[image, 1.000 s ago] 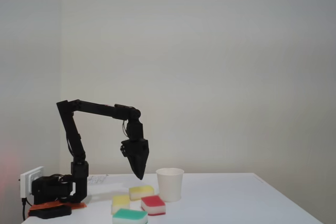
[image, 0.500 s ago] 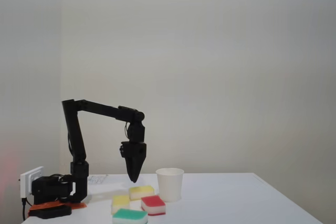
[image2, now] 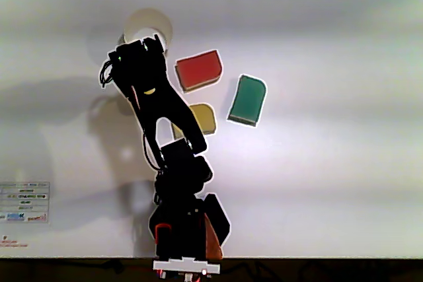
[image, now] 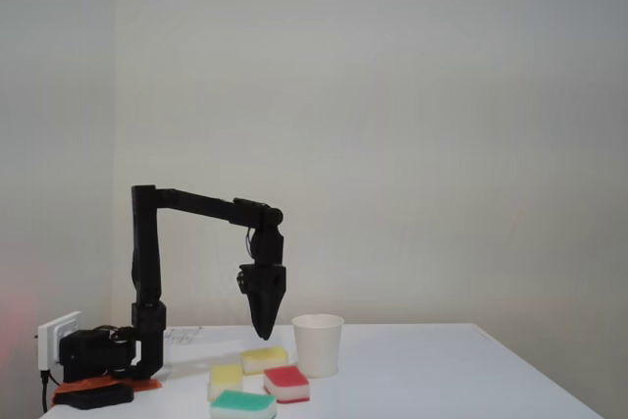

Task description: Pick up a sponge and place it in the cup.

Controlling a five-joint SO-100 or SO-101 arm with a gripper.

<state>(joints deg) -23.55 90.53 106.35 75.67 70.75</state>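
The gripper point(image: 262, 333) hangs nose-down above the table point(image: 432, 370), its jaws drawn together to a single point with nothing between them. That vertical pose suits a straight drop onto a flat block, and the tip sits high enough to clear everything below. Directly beneath it, at six o'clock in the fixed view, lies the sponge point(image: 265, 359) — pale yellow, flat on the table, just left of the cup point(image: 318, 344), which stands upright at about four o'clock from the tip with its mouth free. At seven o'clock is a second yellow sponge point(image: 226, 379); the red-topped sponge point(image: 287, 383) sits in front of the cup and the green-topped sponge point(image: 242, 403) nearest the camera. In the other view the arm point(image2: 155, 107) covers the target sponge, and the gripper head lies just below the cup point(image2: 147, 26).

Against the frames a second and half a second back, the upper arm has swung upright and the gripper has shifted right toward the cup — no longer tilted, now plumb. The sponges and cup have not moved.
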